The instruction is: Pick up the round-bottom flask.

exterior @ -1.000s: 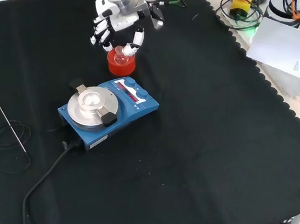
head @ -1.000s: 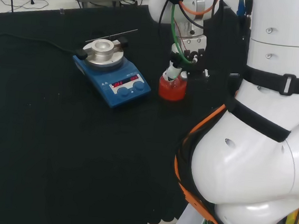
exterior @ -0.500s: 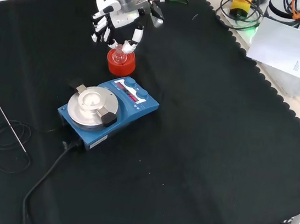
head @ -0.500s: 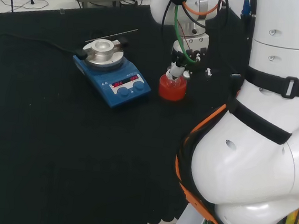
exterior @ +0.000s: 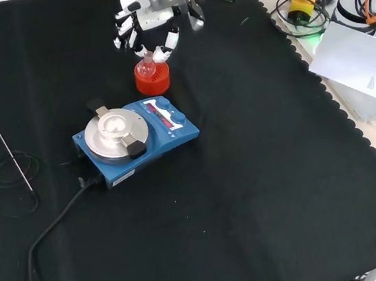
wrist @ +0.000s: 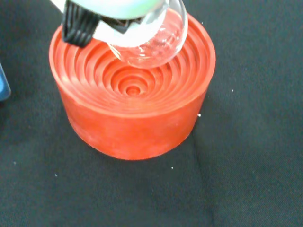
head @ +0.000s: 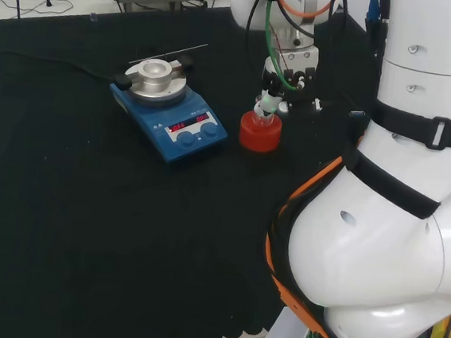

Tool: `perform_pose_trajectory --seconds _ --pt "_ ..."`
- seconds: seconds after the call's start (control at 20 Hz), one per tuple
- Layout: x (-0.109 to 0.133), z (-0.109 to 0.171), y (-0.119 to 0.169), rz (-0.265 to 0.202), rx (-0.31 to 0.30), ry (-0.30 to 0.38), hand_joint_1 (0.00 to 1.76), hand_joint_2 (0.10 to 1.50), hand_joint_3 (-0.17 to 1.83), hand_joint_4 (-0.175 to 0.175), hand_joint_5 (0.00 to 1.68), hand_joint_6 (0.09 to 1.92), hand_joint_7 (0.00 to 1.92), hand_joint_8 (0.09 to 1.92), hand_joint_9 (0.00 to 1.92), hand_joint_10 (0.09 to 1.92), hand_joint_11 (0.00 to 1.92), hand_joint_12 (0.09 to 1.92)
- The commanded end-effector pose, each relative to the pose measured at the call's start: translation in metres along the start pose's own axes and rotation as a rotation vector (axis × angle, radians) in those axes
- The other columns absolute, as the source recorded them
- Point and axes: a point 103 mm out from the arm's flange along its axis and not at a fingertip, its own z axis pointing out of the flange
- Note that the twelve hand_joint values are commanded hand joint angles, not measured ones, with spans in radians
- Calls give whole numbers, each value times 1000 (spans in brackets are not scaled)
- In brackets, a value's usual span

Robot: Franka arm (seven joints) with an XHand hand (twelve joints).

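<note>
A clear round-bottom flask (wrist: 154, 45) hangs just above a red ribbed stand (wrist: 132, 109); its bulb is off the stand's rings. The hand (wrist: 106, 16) pinches the flask near its neck. In the front view the hand (exterior: 146, 24) is at the top left, with the flask (exterior: 147, 63) under its fingertips and the stand (exterior: 151, 80) below it. In the head view the hand (head: 282, 83) reaches down over the flask (head: 263, 114) and the stand (head: 259, 134), left of the white arm links.
A blue hotplate stirrer (exterior: 134, 140) with a round metal top stands close in front of the stand; the stirrer (head: 168, 111) is left of it in the head view. Its black cable (exterior: 59, 224) runs off. A thin metal rod with coiled wire (exterior: 12, 162) lies at the left.
The hand has risen a little with the flask, and the bulb has come up out of the red stand. The stand and the stirrer have not moved.
</note>
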Motion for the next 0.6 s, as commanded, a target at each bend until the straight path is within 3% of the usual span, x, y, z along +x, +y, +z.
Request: perform_pose_trajectory --seconds 0.05,0.25,0.45,0.6 --pt "-6 -14 -5 14 14 65 1099 669 850 53 1066 1124 349 593 482 631 15 1398" --pt "-9 -26 -11 23 18 78 1104 655 886 27 1062 1149 345 594 482 631 15 1396" --pt "5 -27 -18 26 3 83 1105 652 893 22 1062 1153 344 595 482 631 15 1397" --pt "3 -43 -23 23 8 83 1106 650 896 20 1063 1153 343 595 481 631 14 1396"
